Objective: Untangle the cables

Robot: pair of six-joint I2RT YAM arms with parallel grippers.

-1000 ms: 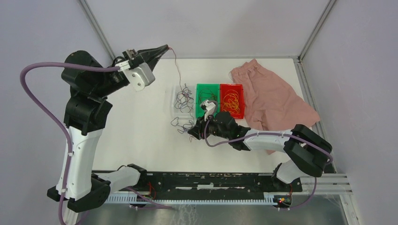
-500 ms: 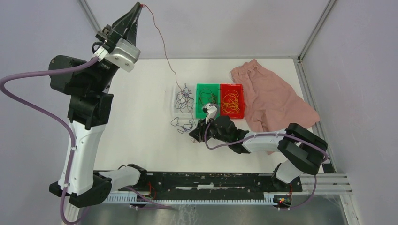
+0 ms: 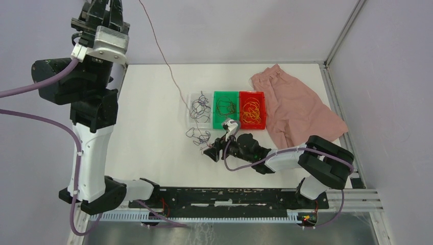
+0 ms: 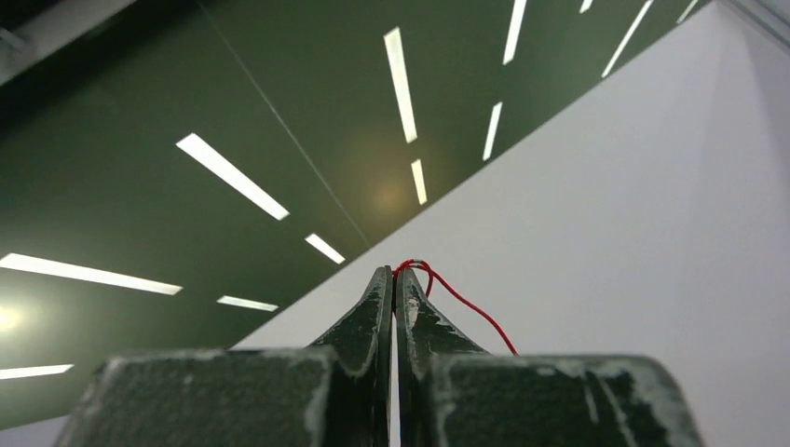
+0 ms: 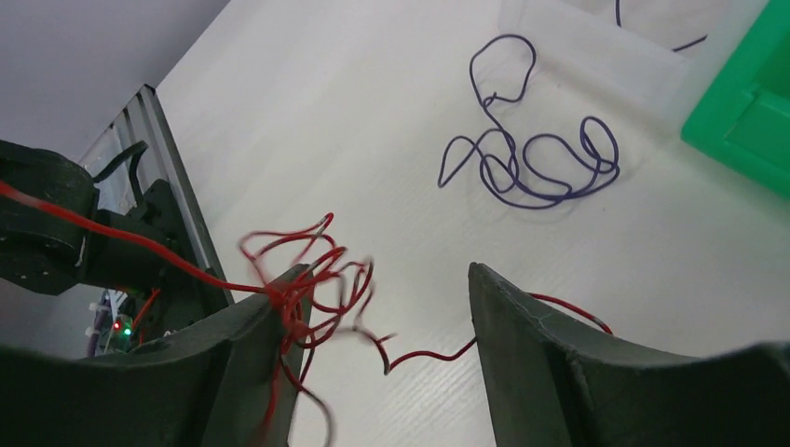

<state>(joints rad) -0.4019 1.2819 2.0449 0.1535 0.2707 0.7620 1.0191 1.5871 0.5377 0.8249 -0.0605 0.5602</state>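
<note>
The left gripper (image 4: 394, 276) is up high, far above the table (image 3: 148, 127); its jaws are squeezed tight together, and the very tip pinches one end of a red wire (image 4: 463, 304). From there the red wire runs in a long thin line down to the right gripper.

The right gripper (image 5: 382, 298) sits low over the table, just in front of the trays; its jaws are wide apart and nothing is pinched between them. A curly red bunch (image 5: 312, 275) hangs on the edge of one finger, and more red wire hangs between the two fingers.

A loose purple wire (image 5: 531, 158) lies in loops on the table, just beside the clear tray. Three trays stand in a row — clear, green, red. The clear tray holds more purple wires (image 3: 200, 106); the green tray (image 3: 226, 93) holds dark wires (image 3: 224, 106); the red tray (image 3: 253, 93) holds orange-yellow wires (image 3: 251, 109). A pink cloth (image 3: 296, 109) lies just beside the red tray.
</note>
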